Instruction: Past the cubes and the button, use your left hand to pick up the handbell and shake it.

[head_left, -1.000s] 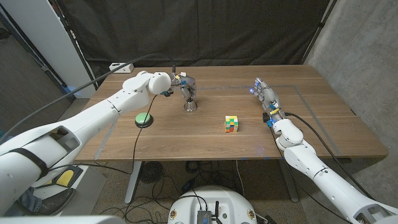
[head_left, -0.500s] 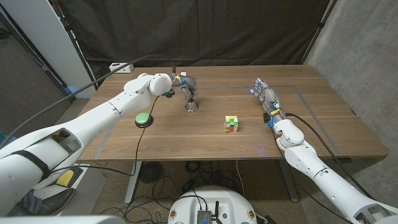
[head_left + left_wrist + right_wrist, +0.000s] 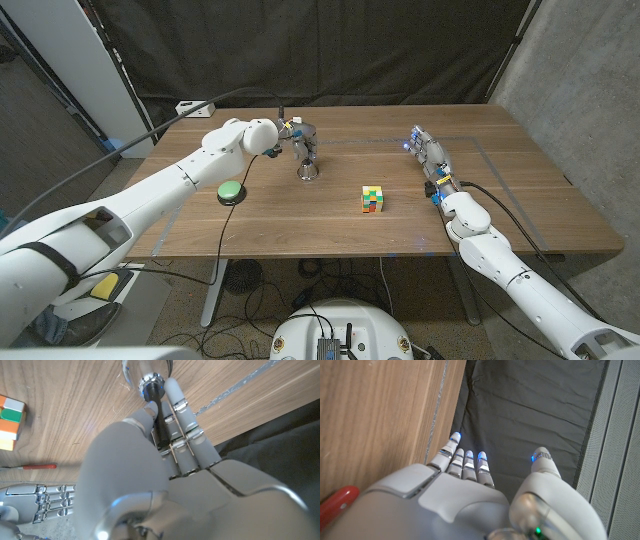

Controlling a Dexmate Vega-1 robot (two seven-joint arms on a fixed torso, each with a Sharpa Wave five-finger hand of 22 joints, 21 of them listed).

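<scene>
Your left hand (image 3: 297,137) grips the handbell (image 3: 306,169) by its black handle, ready to lift and shake; right hand (image 3: 428,155) waits open, fingers straight

bell: handbell (image 3: 307,171) on table (image 3: 520,200), under my left hand (image 3: 300,139)
button: button (image 3: 231,191) left of bell
cube: cube (image 3: 372,198) right, nearer me
right hand: my right hand (image 3: 428,155) far right

- It looked like a robotics lab or test room.
- A black curtain (image 3: 330,50) hung behind the wooden bench (image 3: 520,200), closing off the space.
- Loose cables (image 3: 310,275) trailed on the floor under the bench.
- A white power strip (image 3: 195,106) sat at the bench's far corner.
</scene>
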